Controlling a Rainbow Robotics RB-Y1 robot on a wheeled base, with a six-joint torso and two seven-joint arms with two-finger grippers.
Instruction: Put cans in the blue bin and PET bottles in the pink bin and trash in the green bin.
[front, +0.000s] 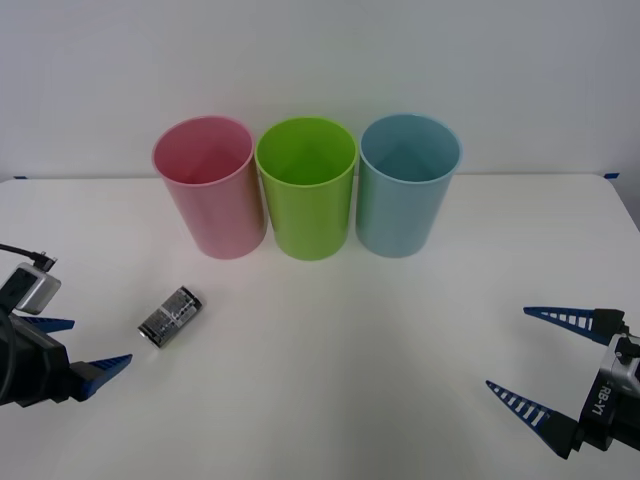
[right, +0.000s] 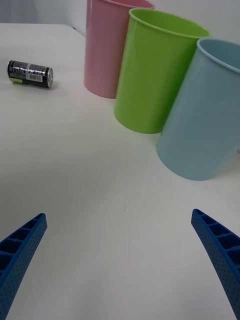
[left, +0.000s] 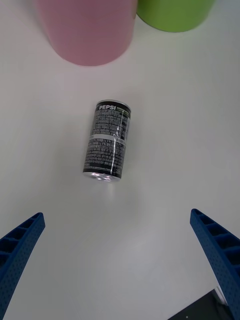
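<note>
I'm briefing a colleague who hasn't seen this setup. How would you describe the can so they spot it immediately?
On the white table, three tall bins stand in a row at the back: pink bin, green bin, blue bin. In front of the pink one, toward the robot's left hand, lies the can. It is small, black with silver ends, on its side, far shorter than the bins.

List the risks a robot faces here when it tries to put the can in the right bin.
The can lies on its side on the table, so it may roll as the open left gripper closes on it. The blue bin stands farthest from the can, beyond the pink bin and green bin; a carry across could knock them or drop into the wrong one.
</note>
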